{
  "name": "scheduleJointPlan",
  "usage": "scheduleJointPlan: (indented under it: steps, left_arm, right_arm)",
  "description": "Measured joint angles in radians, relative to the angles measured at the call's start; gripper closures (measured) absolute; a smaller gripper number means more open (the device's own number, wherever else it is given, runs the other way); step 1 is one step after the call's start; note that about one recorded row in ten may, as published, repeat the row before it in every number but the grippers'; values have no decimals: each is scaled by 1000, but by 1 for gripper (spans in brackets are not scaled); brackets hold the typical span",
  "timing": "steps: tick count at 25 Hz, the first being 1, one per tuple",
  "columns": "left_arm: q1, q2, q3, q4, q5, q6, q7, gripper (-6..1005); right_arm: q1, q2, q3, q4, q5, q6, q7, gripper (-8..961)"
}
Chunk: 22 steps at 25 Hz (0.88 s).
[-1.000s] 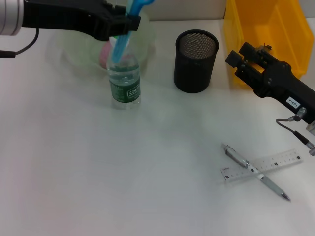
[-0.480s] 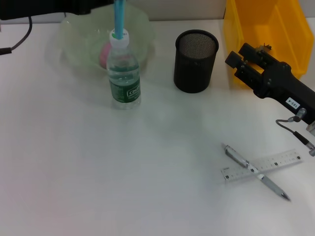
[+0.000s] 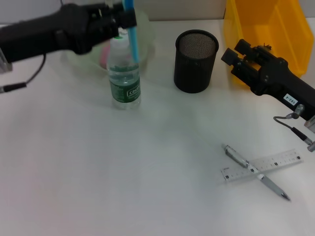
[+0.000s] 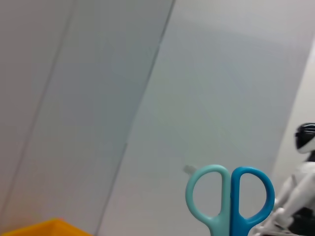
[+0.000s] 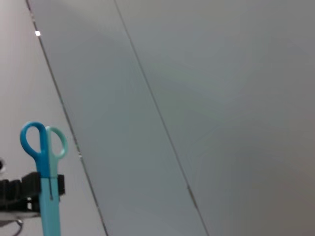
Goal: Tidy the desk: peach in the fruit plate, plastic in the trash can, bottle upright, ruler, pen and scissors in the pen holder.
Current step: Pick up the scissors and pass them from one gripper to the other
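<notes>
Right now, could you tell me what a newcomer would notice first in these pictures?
Probably the left gripper holding blue scissors upright above the standing bottle, left of the pen holder. Next, the pen lying crossed over the ruler, near the table's right front.

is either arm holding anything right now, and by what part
The left gripper holds the scissors around the closed blades, handles up. The right gripper holds nothing.

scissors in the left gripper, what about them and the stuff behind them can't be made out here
- Scissors blade tips: head view, they end in front of the bottle, so the tips cannot be made out.
- Scissors lower part: left wrist view, cut off by the picture's edge.
- Peach: head view, mostly hidden by the left gripper and the bottle.
- Yellow bin contents: head view, not visible.
</notes>
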Motion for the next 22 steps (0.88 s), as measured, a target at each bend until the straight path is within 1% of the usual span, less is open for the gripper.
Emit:
scheduleJointPlan:
  steps: [3, 5, 7, 9, 11, 14, 18, 22]
  left_arm:
    - [-17, -1, -1, -87, -5, 43, 85, 743]
    - [-24, -2, 0, -129, -6, 64, 130, 743]
    - [-25, -3, 2, -158, -7, 85, 169, 743]
    - [-25, -4, 6, -172, -7, 104, 200, 742]
    - [-25, -5, 16, -180, -7, 121, 220, 742]
    - [-26, -5, 40, -189, -7, 136, 241, 742]
    - [-20, -6, 90, -209, -8, 135, 309, 742]
    - [-20, -6, 104, -242, -8, 127, 354, 742]
  right_arm:
    - [1, -2, -21, -16, -11, -39, 3, 405]
    - [2, -5, -68, -50, -19, -69, 22, 405]
    - [-1, -10, -118, -113, -50, -88, 63, 405]
    - [-5, -15, -147, -202, -127, -121, 122, 405]
    - [-3, -19, -147, -281, -208, -161, 175, 406]
    - [9, -23, -144, -357, -282, -210, 243, 406]
    - [28, -25, -148, -400, -299, -231, 295, 407]
    - [58, -25, -161, -426, -316, -236, 365, 407]
